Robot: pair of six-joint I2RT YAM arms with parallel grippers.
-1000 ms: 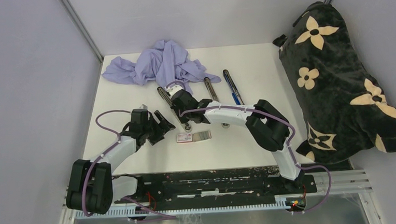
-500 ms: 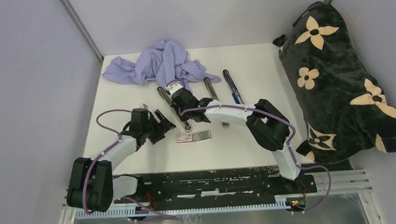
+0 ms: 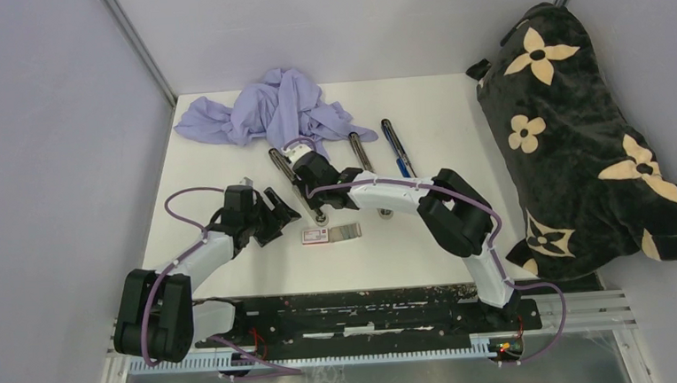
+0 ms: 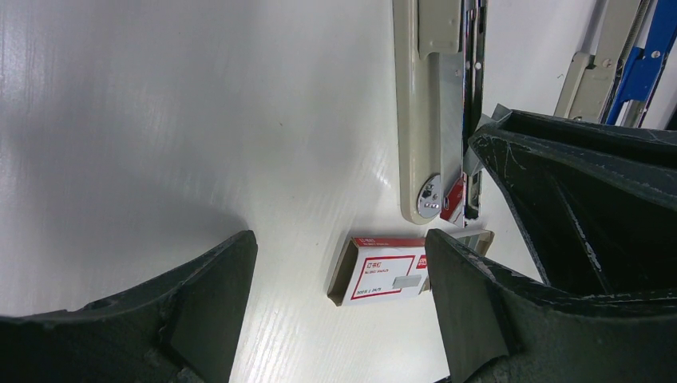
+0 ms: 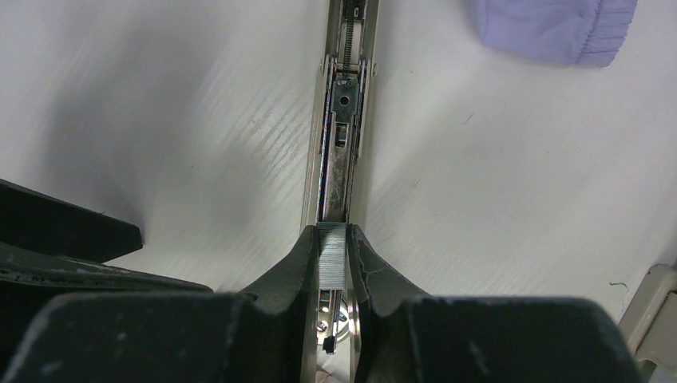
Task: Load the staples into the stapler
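Note:
My right gripper is shut on a silvery strip of staples and holds it right over the open channel of the beige stapler. In the top view that gripper sits on the stapler. The red-and-white staple box lies on the table with its grey tray slid out to the right. My left gripper is open and empty just left of the box. In the left wrist view the box lies between its open fingers, below the stapler.
A crumpled lilac cloth lies at the back. A second beige stapler and a blue one lie right of my right gripper. A black flowered cushion fills the right side.

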